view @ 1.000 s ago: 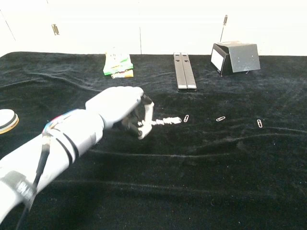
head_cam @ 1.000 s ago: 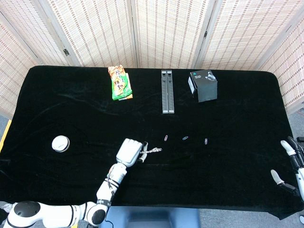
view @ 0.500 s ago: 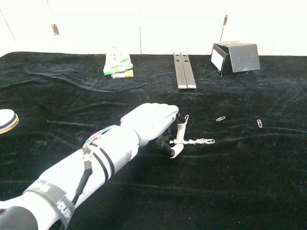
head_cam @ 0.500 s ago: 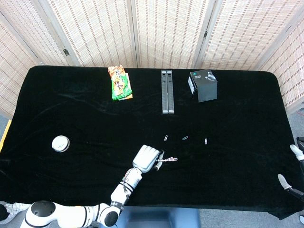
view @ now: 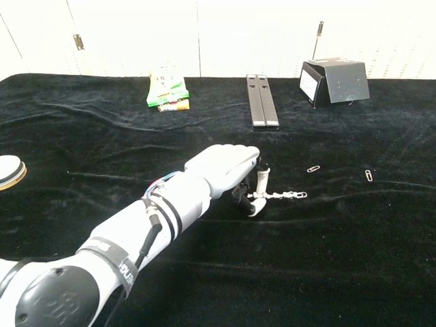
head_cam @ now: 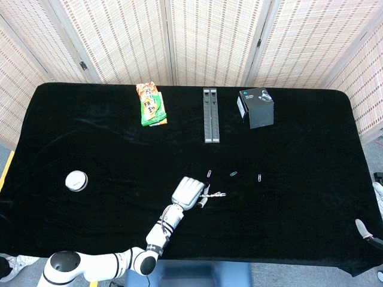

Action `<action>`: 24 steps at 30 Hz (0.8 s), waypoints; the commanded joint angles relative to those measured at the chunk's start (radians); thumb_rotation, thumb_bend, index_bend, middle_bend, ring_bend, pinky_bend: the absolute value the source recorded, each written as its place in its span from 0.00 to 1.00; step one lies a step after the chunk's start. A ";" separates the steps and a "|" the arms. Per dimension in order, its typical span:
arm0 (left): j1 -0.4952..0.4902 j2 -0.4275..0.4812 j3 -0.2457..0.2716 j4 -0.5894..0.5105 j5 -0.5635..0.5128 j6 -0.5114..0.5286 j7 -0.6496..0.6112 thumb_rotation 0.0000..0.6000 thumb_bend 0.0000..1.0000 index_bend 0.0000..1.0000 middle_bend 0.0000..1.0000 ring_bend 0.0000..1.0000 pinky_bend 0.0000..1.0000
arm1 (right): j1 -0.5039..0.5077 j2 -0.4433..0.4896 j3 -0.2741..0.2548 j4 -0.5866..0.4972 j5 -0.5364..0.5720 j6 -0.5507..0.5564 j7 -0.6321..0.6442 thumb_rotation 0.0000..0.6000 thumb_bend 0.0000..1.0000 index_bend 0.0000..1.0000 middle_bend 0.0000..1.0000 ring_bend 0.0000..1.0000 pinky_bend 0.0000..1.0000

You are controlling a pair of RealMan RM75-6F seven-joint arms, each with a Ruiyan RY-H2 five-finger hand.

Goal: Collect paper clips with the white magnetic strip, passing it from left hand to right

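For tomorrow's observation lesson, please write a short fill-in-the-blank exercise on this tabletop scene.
1. The white magnetic strip is held by the ____ robot hand.
2. The tablecloth is ____ in colour.
3. The snack packet is mostly ____.
4. Loose paper clips lie ____ from the robot than the strip.

Missing words: left; black; green; farther

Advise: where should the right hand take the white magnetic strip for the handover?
Probably the free end of the white magnetic strip, coming from the robot's right. The left hand pinches its other end and the strip sticks out sideways toward the right, low over the black cloth. That end seems hung with clips, so grip lightly.
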 commanded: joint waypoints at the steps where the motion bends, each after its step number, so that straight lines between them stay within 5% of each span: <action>1: -0.007 -0.002 -0.007 0.014 0.005 -0.003 -0.006 1.00 0.61 0.76 1.00 1.00 1.00 | 0.003 0.001 -0.001 0.001 0.000 -0.009 0.002 1.00 0.34 0.00 0.00 0.00 0.07; 3: -0.009 0.003 -0.011 0.016 0.007 0.000 -0.004 1.00 0.55 0.67 1.00 1.00 1.00 | 0.005 0.000 0.000 0.001 0.001 -0.014 0.002 1.00 0.34 0.00 0.00 0.00 0.07; 8: -0.005 0.030 -0.012 -0.017 0.019 0.011 -0.010 1.00 0.22 0.19 1.00 1.00 1.00 | 0.006 0.002 0.001 -0.003 0.000 -0.015 -0.003 1.00 0.34 0.00 0.00 0.00 0.07; 11: 0.003 0.051 -0.005 -0.052 0.019 0.012 -0.006 1.00 0.18 0.04 1.00 1.00 1.00 | 0.006 0.000 0.001 -0.004 -0.003 -0.015 -0.007 1.00 0.34 0.00 0.00 0.00 0.07; 24: 0.086 0.192 0.057 -0.302 0.086 0.149 0.059 1.00 0.15 0.00 1.00 1.00 1.00 | 0.009 -0.002 -0.006 -0.012 -0.039 0.000 -0.031 1.00 0.34 0.00 0.00 0.00 0.07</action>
